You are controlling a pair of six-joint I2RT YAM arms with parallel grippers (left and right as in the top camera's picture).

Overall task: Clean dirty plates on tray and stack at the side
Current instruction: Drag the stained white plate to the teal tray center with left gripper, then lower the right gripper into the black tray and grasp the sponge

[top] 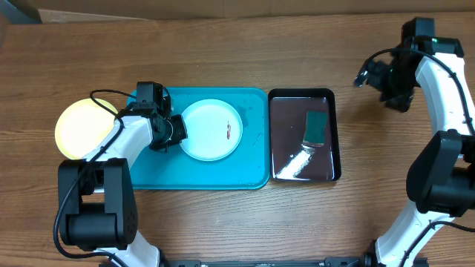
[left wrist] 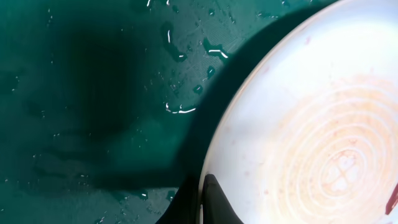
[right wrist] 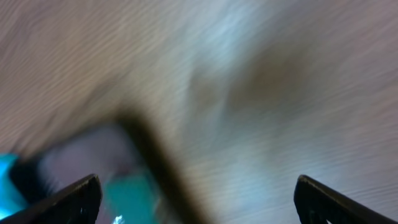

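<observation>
A white plate (top: 211, 130) with reddish-brown specks lies on the turquoise tray (top: 252, 159). My left gripper (top: 176, 130) is shut on its left rim. In the left wrist view the two black fingers (left wrist: 202, 200) pinch the edge of the plate (left wrist: 311, 124), which has faint orange rings, above the wet tray (left wrist: 93, 93). A yellow-green plate (top: 84, 127) lies on the table left of the tray. A pale blue plate does not show. My right gripper (top: 365, 76) is open and empty over bare wood at the far right; its view is blurred (right wrist: 198, 202).
A glossy black pan (top: 278, 141) stands right of the tray, holding water and a green sponge (top: 317, 126). The sponge shows blurred in the right wrist view (right wrist: 134, 196). Water drops lie on the tray.
</observation>
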